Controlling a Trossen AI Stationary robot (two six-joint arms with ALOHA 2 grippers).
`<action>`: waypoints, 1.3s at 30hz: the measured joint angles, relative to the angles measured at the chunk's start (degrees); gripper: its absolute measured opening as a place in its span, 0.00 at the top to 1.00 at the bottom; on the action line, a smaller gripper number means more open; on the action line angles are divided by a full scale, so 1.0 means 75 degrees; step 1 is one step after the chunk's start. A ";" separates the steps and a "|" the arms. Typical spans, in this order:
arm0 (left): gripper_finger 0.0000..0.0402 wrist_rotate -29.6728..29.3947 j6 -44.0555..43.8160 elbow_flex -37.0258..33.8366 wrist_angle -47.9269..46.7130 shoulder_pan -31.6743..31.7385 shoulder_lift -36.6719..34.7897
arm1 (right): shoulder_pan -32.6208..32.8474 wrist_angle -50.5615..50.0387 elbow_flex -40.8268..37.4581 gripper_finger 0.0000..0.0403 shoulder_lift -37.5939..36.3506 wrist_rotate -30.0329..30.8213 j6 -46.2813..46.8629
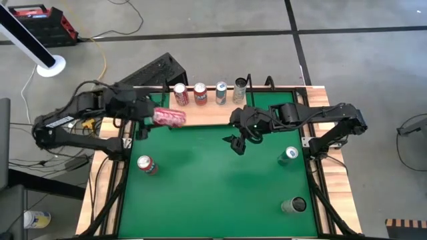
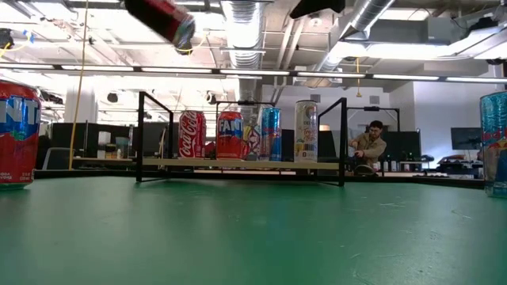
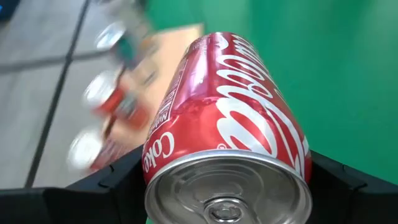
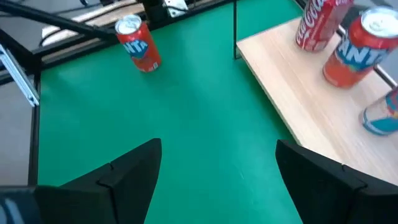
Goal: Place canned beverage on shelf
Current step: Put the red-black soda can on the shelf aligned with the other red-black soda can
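1. Closest to us, in the left wrist view, lies the Coke can (image 3: 227, 130), clamped sideways between the left gripper (image 1: 160, 117) fingers.
2. We judge the carry nearly done: the can hangs at the shelf (image 1: 213, 113) board's 9 o'clock end, not yet set down.
3. We count four cans (image 1: 209, 93) already standing on the shelf.
4. We see the right gripper (image 1: 238, 143) spread wide and empty over the green mat (image 1: 213, 193).
5. We still have three loose cans: Fanta can (image 1: 146, 164), blue can (image 1: 288, 155), pale can (image 1: 293, 205).

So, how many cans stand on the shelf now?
4, in a row on the shelf: Coke can, Fanta can, blue can, pale can. None seems hidden.
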 joint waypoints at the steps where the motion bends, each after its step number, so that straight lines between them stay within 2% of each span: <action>1: 0.29 0.0037 0.0060 0.0000 0.0167 -0.0229 0.0134 | 0.0054 -0.0085 0.0000 0.15 0.0000 0.0003 0.0056; 5: 0.29 0.0023 0.0294 0.0000 0.0510 -0.1056 0.0871 | 0.0400 -0.0474 -0.0003 0.15 0.0000 0.0093 0.0160; 8: 0.29 0.0009 0.0485 0.0000 0.0520 -0.1513 0.1512 | 0.0753 -0.0568 -0.0003 0.15 0.0000 0.0565 0.0247; 13: 0.29 -0.0026 0.0829 0.0000 0.0539 -0.1897 0.2424 | 0.1283 -0.0513 -0.0061 0.17 -0.0008 0.1215 0.0399; 17: 0.29 -0.0002 0.0899 0.0000 0.0540 -0.1986 0.2884 | 0.1494 -0.0412 -0.0570 0.19 -0.0026 0.1236 0.0796; 21: 0.29 0.0252 0.0865 0.0000 0.0666 -0.1986 0.3046 | 0.1565 0.0794 -0.1440 0.19 -0.0104 0.1128 0.1001; 25: 0.29 0.0237 0.0870 0.0000 0.0634 -0.1986 0.3076 | 0.1543 0.2510 -0.2262 0.19 -0.0163 0.0797 0.0987; 30: 0.29 0.0277 0.0861 -0.0192 0.0564 -0.1983 0.3078 | 0.1394 0.3980 -0.2973 0.19 -0.0160 0.0588 0.0947; 35: 0.29 0.0650 0.0910 -0.0478 0.0115 -0.2030 0.3086 | 0.1200 0.4928 -0.3385 0.19 -0.0157 0.0422 0.0950; 39: 0.29 0.0640 0.1108 -0.0646 -0.0035 -0.2076 0.3086 | 0.1018 0.5240 -0.3462 0.19 -0.0155 0.0381 0.0944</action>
